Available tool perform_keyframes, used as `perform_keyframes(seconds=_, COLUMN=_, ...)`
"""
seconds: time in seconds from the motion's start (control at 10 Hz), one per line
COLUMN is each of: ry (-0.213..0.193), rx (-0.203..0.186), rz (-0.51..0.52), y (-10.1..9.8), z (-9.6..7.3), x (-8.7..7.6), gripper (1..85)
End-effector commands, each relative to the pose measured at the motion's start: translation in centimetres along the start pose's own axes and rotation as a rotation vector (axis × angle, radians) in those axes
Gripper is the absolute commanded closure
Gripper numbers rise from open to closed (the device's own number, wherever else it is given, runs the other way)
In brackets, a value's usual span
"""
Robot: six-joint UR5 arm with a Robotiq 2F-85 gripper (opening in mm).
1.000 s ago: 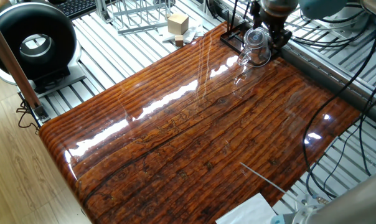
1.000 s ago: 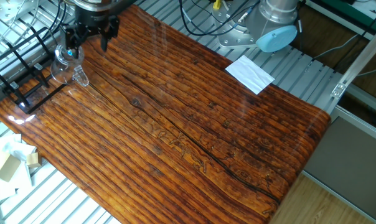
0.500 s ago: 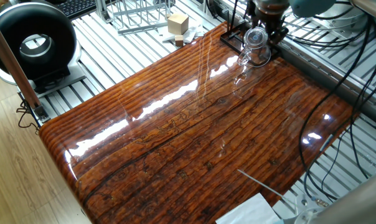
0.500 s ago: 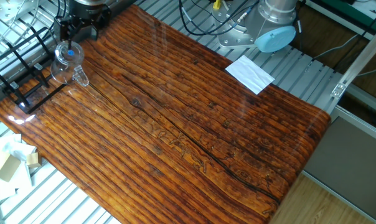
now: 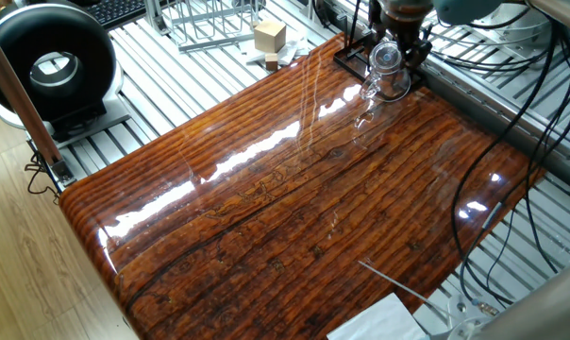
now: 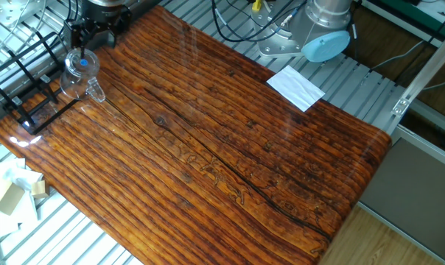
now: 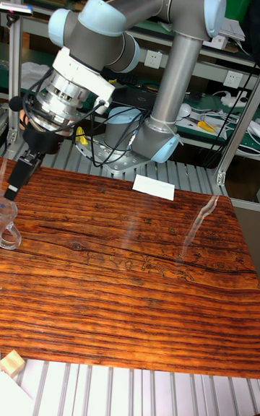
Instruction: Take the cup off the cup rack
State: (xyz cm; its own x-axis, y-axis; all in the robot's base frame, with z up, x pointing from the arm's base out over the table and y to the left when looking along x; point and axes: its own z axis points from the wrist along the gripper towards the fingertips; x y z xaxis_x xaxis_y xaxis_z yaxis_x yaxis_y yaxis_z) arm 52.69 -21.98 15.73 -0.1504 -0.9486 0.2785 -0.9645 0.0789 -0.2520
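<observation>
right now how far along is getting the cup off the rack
Done: the gripper has reached the cup. In hand: its fingers sit at the cup's upturned base; no grasp is visible. Left: gripping it and lifting it clear of the cup rack, where it remains.

— What sits off the wooden table point(image 5: 294, 208) at ten o'clock in one fixed view?

— A round black device point(image 5: 47, 64) with a pale centre, on the slatted metal surface. Toward twelve o'clock there is a silver wire rack point(image 5: 209, 21), with a small wooden block point(image 5: 269, 36) just beside it.

— And in the other fixed view?

— A white sheet of paper point(image 6: 295, 87) lies near the table's edge at one o'clock. Black cables point(image 6: 244, 22) loop at twelve o'clock. The block point(image 6: 7, 197) appears at eight o'clock, beside crumpled white material point(image 6: 16, 175).

— The tall fixed view?

— The paper point(image 7: 153, 187) lies at the tabletop's far edge, and the block point(image 7: 11, 362) rests at seven o'clock.
</observation>
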Motion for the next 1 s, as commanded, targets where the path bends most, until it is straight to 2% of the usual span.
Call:
perform_keyframes(seconds=0.0, ry=-0.031, rx=0.002, rz=0.032, y=-0.1, z=-0.2, x=-0.9, gripper=8.0)
perform_keyframes(seconds=0.1, ry=0.012, rx=0.017, rz=0.057, y=-0.5, z=-0.1, x=0.2, gripper=9.3)
perform_keyframes(seconds=0.2, ry=0.033, rx=0.028, rz=0.085, y=-0.8, z=-0.2, x=0.8, gripper=13.3)
perform_keyframes(seconds=0.4, ry=0.004, rx=0.021, rz=0.095, y=-0.6, z=-0.1, x=0.1, gripper=13.0)
perform_keyframes(seconds=0.9, ry=-0.023, rx=0.002, rz=0.063, y=-0.3, z=-0.1, x=-0.5, gripper=13.0)
